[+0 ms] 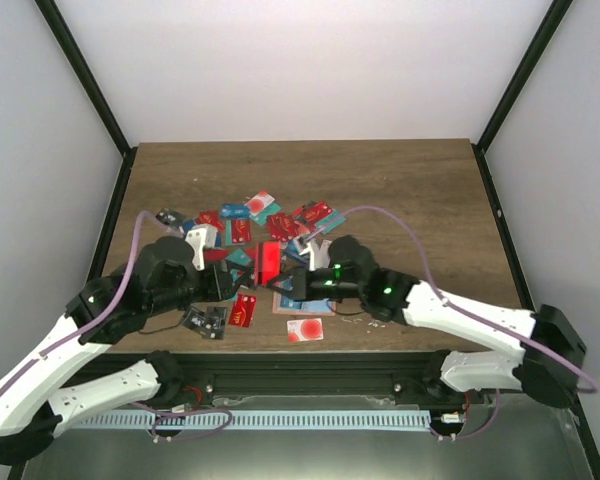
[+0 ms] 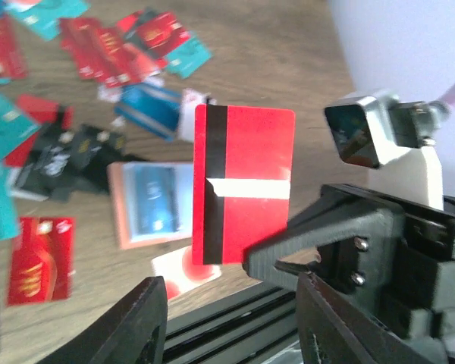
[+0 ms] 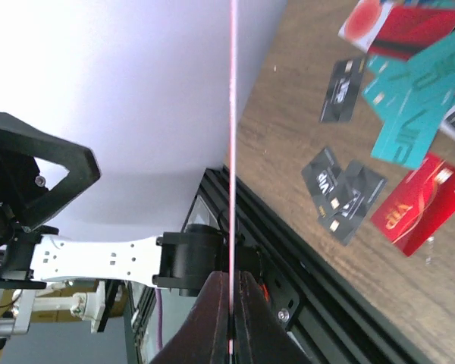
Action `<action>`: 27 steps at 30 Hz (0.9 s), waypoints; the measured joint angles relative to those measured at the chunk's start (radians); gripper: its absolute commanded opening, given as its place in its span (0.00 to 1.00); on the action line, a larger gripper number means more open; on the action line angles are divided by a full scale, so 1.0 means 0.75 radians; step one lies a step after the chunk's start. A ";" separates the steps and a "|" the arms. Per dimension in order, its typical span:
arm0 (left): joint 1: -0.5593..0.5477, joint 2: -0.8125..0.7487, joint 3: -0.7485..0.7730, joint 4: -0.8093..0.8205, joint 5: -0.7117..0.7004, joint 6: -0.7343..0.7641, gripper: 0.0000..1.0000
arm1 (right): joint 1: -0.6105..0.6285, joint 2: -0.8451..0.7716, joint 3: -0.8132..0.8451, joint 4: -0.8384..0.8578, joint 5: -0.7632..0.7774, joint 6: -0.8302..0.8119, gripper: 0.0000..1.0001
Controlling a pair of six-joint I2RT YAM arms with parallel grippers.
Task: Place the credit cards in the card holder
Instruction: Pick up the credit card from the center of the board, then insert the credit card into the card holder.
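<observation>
One red card (image 2: 246, 189) pinched upright in right pincer (image 3: 230, 288).

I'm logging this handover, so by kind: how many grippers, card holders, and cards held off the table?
Grippers: 2 (left gripper, right gripper)
Card holder: 1
Cards held up: 1 (red card, in the right gripper)
Total: 4

So the card holder (image 2: 121, 208) lies flat on the counter (image 1: 410, 200), most credit cards (image 1: 242, 232) scattered behind and left of it, one lone card (image 1: 305, 330) just in front, and an upright card (image 2: 250, 152) just beside it in the right claw (image 3: 230, 280).
</observation>
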 measured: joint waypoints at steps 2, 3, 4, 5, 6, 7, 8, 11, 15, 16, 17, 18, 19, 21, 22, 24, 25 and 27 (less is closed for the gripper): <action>0.001 0.035 0.036 0.070 0.046 0.035 0.52 | -0.084 -0.095 -0.047 -0.002 -0.060 -0.018 0.01; 0.002 0.056 0.048 0.123 0.082 0.050 0.52 | -0.132 -0.137 -0.070 -0.003 -0.098 -0.026 0.01; 0.004 0.071 0.055 0.165 0.115 0.066 0.52 | -0.164 -0.167 -0.084 -0.004 -0.127 -0.031 0.01; 0.007 0.087 0.057 0.208 0.148 0.075 0.52 | -0.206 -0.198 -0.098 -0.001 -0.167 -0.034 0.01; 0.013 0.106 0.058 0.254 0.189 0.083 0.52 | -0.242 -0.228 -0.109 -0.001 -0.204 -0.035 0.01; 0.023 0.126 0.060 0.296 0.230 0.092 0.52 | -0.275 -0.258 -0.119 0.005 -0.243 -0.035 0.01; 0.038 0.152 0.061 0.342 0.281 0.098 0.53 | -0.299 -0.283 -0.123 0.005 -0.274 -0.034 0.01; 0.103 0.220 0.061 0.465 0.431 0.106 0.53 | -0.363 -0.356 -0.128 0.034 -0.377 -0.025 0.01; 0.210 0.274 0.061 0.607 0.612 0.101 0.53 | -0.395 -0.418 -0.128 0.083 -0.465 -0.008 0.01; 0.233 0.281 0.061 0.634 0.649 0.100 0.52 | -0.397 -0.431 -0.128 0.092 -0.482 0.002 0.01; 0.259 0.288 0.061 0.665 0.691 0.096 0.51 | -0.400 -0.441 -0.128 0.100 -0.492 0.010 0.01; 0.282 0.295 0.061 0.693 0.732 0.092 0.49 | -0.403 -0.452 -0.128 0.108 -0.505 0.017 0.01; 0.299 0.300 0.061 0.717 0.764 0.086 0.46 | -0.407 -0.460 -0.128 0.121 -0.518 0.025 0.01; 0.321 0.306 0.061 0.773 0.833 0.075 0.42 | -0.413 -0.467 -0.128 0.143 -0.538 0.039 0.01; 0.325 0.307 0.061 0.799 0.864 0.072 0.40 | -0.414 -0.468 -0.128 0.154 -0.549 0.046 0.01; 0.327 0.307 0.055 0.845 0.914 0.064 0.37 | -0.415 -0.467 -0.128 0.171 -0.563 0.062 0.01; 0.327 0.305 0.042 0.881 0.941 0.061 0.36 | -0.416 -0.465 -0.128 0.184 -0.571 0.071 0.01; 0.328 0.297 0.005 0.937 0.982 0.043 0.34 | -0.417 -0.459 -0.128 0.207 -0.585 0.082 0.01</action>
